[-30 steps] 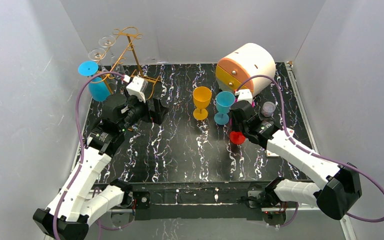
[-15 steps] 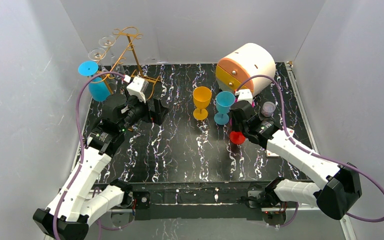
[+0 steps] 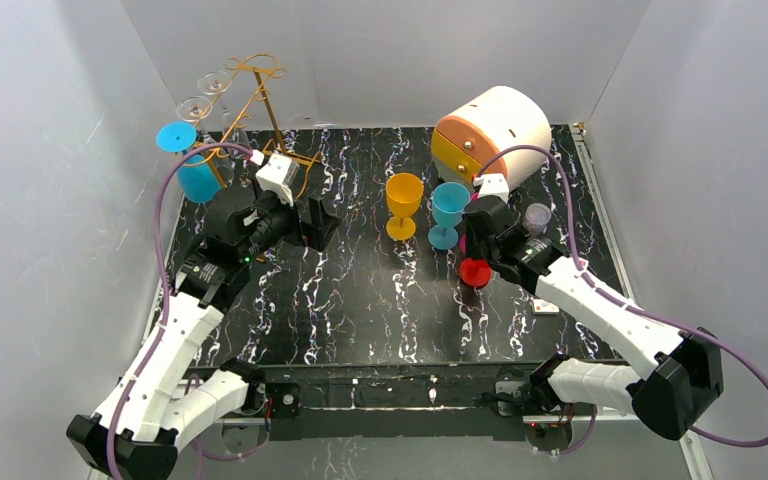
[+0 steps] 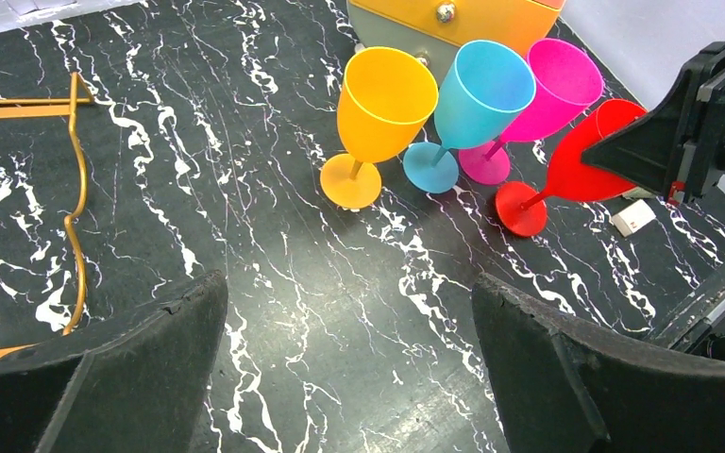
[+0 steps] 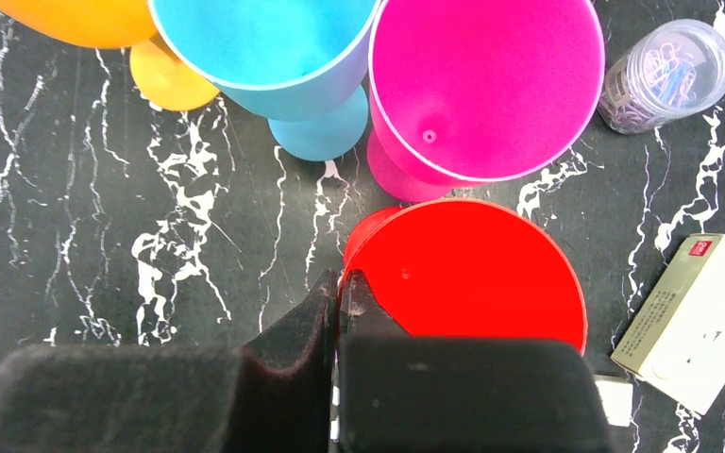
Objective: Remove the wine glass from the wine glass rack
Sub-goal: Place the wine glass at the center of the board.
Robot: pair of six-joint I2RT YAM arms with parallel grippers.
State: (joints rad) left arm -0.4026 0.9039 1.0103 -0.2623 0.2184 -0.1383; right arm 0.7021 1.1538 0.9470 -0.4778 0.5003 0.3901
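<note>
**Camera Set-Up: Three Views**

Top external: fixed, high over the near edge, looking down on the whole black, white-veined marble-patterned tabletop (image 3: 360,300). Left wrist: low, oblique, facing rightward across it. Right wrist: close, looking straight down. All three share the red plastic wine glass (image 3: 475,272) and surrounding tabletop.

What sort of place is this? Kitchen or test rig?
Probably a lab test cell, not a kitchen: plain white walls box in a black marbled table, with props like plastic goblets and a wine glass rack.

Gold metal-wire rack (image 4: 73,102); smooth, matt plastic red goblet (image 5: 472,274).
</note>
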